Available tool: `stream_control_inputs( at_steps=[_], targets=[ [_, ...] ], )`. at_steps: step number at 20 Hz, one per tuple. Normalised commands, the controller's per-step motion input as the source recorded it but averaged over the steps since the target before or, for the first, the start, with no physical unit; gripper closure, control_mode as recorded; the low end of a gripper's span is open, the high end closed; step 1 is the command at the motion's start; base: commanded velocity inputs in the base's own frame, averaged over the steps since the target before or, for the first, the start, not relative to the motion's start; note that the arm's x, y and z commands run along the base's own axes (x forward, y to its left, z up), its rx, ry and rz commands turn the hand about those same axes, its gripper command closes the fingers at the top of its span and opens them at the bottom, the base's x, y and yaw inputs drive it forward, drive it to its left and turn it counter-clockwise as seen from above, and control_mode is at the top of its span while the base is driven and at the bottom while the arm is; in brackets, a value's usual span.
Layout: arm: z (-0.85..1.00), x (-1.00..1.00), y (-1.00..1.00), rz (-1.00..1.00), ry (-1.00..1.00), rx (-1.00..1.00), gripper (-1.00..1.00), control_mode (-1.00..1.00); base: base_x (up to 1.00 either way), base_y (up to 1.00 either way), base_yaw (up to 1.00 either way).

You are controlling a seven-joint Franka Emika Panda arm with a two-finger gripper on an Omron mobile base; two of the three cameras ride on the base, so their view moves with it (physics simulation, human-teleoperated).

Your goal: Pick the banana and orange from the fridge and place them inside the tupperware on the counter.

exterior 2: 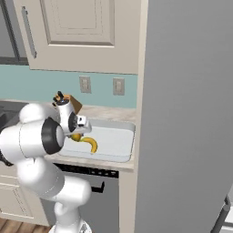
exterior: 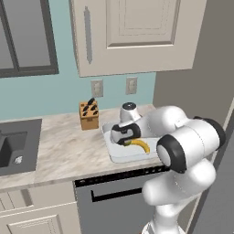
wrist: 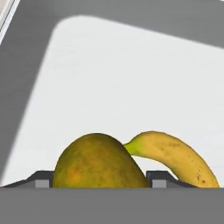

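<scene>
Orange (wrist: 98,162) over the tray (wrist: 131,78), beside the banana (wrist: 175,159).
Fingers (wrist: 43,183) clamp its sides; round, firm, light, likely to roll once let go.

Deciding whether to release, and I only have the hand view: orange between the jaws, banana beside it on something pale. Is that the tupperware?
Observer: Yes. It is the tupperware, on the counter above the dishwasher front.
Operator: Which part is the gripper over?
Observer: The gripper is over its left end. The orange looks inside the rim, left of the banana.
Operator: Anything close by?
Observer: A knife block stands on the counter just beyond that end.
</scene>
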Motion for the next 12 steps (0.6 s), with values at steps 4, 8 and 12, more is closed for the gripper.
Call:
stream_control_inputs(
  at_steps=[4, 8, 12],
  targets=[
    [-0.03, 0.05, 0.0, -0.03, 0.0, 0.0, -1.0, -1.0, 0.0, 0.0, 0.0],
    [0.09, -0.17, 0.0, -0.05, 0.0, 0.0, -1.0, -1.0, 0.0, 0.0, 0.0],
    [0.24, -0.4, -0.02, -0.07, 0.0, 0.0, -1.0, -1.0, 0.0, 0.0, 0.0]
  ],
)
